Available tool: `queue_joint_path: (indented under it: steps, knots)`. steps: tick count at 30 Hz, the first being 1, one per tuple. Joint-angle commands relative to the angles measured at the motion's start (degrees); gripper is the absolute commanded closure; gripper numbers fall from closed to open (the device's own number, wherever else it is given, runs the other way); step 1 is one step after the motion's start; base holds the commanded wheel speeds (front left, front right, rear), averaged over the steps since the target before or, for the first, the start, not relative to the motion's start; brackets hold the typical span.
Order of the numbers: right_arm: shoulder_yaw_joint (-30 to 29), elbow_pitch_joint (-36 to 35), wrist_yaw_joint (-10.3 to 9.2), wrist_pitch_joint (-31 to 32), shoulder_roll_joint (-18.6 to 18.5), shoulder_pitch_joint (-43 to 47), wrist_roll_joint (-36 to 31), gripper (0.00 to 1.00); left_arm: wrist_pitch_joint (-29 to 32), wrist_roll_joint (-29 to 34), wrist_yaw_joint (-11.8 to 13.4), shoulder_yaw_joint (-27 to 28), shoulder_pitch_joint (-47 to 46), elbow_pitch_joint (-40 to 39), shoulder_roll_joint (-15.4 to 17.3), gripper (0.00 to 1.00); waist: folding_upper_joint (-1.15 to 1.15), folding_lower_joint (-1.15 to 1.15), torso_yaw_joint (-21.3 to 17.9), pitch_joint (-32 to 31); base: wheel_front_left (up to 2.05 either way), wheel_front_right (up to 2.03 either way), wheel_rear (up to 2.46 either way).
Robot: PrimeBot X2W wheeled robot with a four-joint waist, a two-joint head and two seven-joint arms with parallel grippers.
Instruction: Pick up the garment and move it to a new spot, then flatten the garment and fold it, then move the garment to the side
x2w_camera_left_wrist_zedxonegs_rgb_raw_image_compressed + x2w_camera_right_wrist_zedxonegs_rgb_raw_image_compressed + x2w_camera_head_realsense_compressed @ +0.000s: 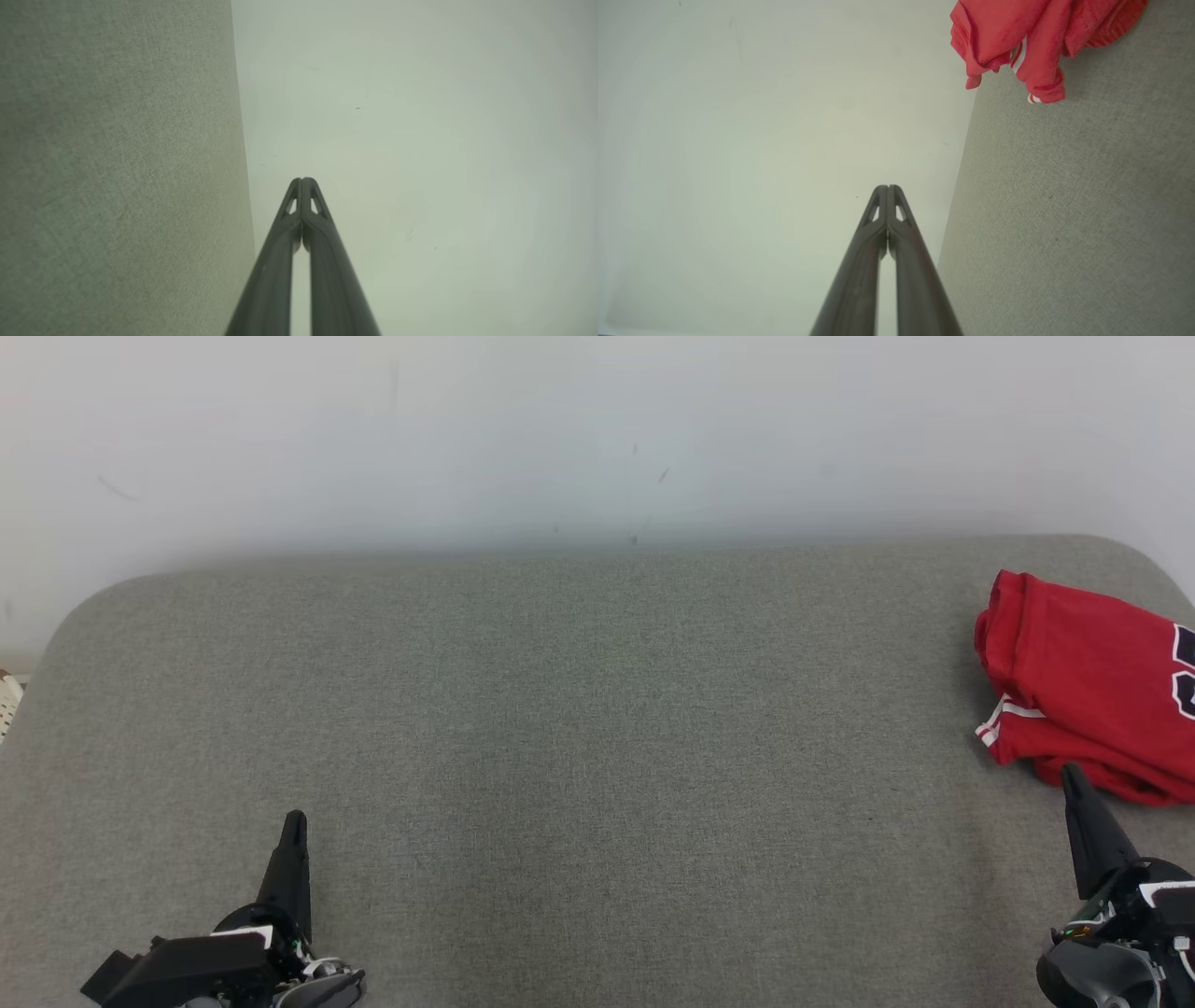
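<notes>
While both arms sit low at the near edge of the grey fabric-covered bench (pixel 579 709), the left claw (pixel 295 821) is clenched with its two dark fingers pressed tip to tip and nothing between them, and the right claw (pixel 1072 773) is clenched and empty in the same way. Ahead of the left claw is bare grey cloth. Just beyond the right claw's tip and off to its right lies the red jersey (pixel 1083 681), bunched in loose layers near the bench's rounded far-right corner. A white-striped sleeve hem (pixel 1004 714) faces the claw, and a dark printed number (pixel 1184 672) is cut off by the head view's right border. From the head view I cannot tell whether the tip touches the hem, but the right wrist view shows the jersey ahead of the fingers and clear of them. Past everything stands a pale wall (pixel 560 429). Several risks seem likely from here. A claw brought down clenched would only shove the bundle toward the corner, where it could slide off. A shallow pinch would catch one layer and let the rest unfurl or trail. Dragging it across the rough fabric would crease it further. Part of the jersey also lies outside the head view, so a grasp there would be poorly seen.
</notes>
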Motion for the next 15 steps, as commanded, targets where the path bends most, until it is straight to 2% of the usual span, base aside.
queue_joint_path:
  steps: [1,15]
  knots:
    - [-0.2,0.0,-0.02,0.3,-0.3,-0.7,0.1,1.0,0.3,-0.3,-0.1,0.2,-0.5,0.1,0.2,1.0,0.0,0.0,0.0,0.0,0.0,0.0,0.0]
    - [-0.2,0.0,-0.02,0.2,-0.3,-0.7,0.2,1.0,0.3,-0.3,-0.1,0.2,-0.5,0.1,0.2,1.0,0.0,0.0,0.0,0.0,0.0,0.0,0.0]
